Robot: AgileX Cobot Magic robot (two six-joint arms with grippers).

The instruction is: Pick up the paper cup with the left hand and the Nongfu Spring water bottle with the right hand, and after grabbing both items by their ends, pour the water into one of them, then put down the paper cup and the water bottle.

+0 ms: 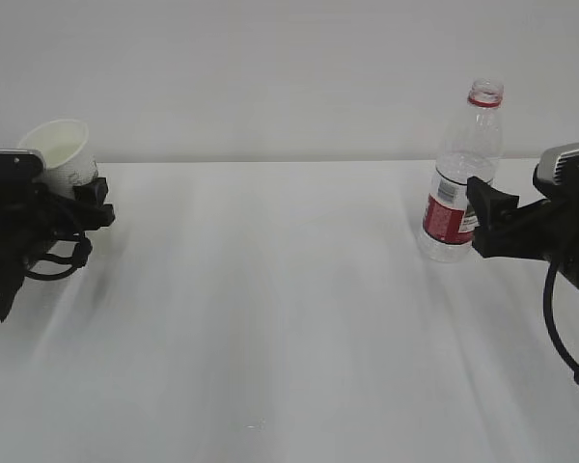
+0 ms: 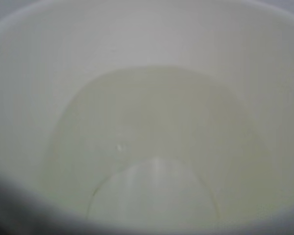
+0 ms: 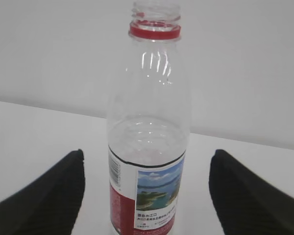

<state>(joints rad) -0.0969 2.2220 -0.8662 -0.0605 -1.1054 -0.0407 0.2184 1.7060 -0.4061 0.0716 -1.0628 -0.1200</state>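
Observation:
The white paper cup (image 1: pixel 63 152) is tilted at the far left, mouth up and to the left, with my left gripper (image 1: pixel 81 189) shut on its lower part. In the left wrist view the cup's inside (image 2: pixel 147 58) fills the frame and hides the fingers. A curved line low in it looks like the edge of water (image 2: pixel 152 196). The uncapped Nongfu Spring water bottle (image 1: pixel 458 183) stands upright on the table at the right. My right gripper (image 3: pixel 148 161) is open around its label, with a gap on each side between the fingers (image 3: pixel 54 191) and the bottle (image 3: pixel 148 112).
A white table (image 1: pixel 289 318) stretches between the two arms, with a plain white wall (image 1: pixel 270 68) behind it. The right arm's black cable (image 1: pixel 560 333) hangs near the right edge.

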